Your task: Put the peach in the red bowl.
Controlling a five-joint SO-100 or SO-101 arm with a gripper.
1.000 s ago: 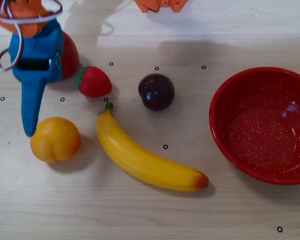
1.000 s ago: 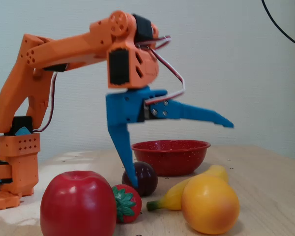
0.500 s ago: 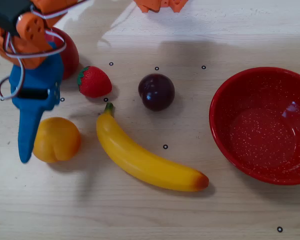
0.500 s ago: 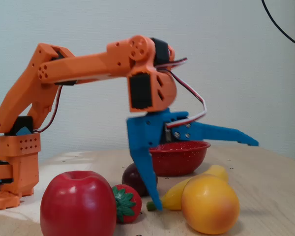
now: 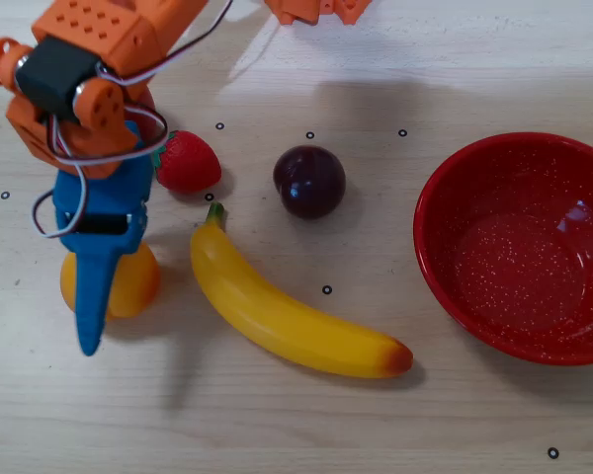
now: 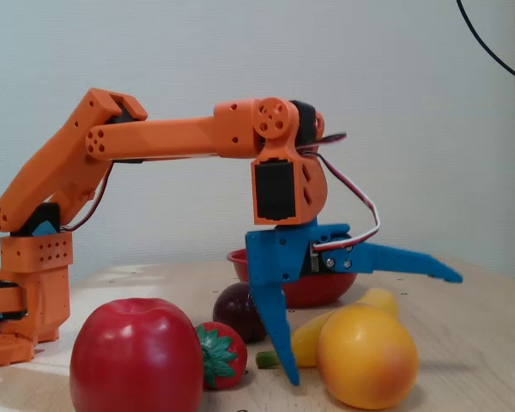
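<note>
I see my orange printed plastic arm (image 6: 154, 137), with perforated links, black servo blocks, looping red-white-black cables and a blue tapered two-finger end effector (image 6: 373, 326).

- In the overhead view we see the peach (image 5: 128, 286) only in part; the blue jaws cover its middle and upper side.
- The red bowl (image 5: 455, 197) is cut off by the right edge there; in the fixed view we see only slivers of it (image 6: 326, 287) behind the jaws.
- The apple (image 6: 136, 354), cut by the fixed view's lower edge, is mostly hidden from overhead under the arm.
- We cannot tell whether the lower finger (image 6: 279, 343) touches the worktop (image 6: 472, 343).
</note>
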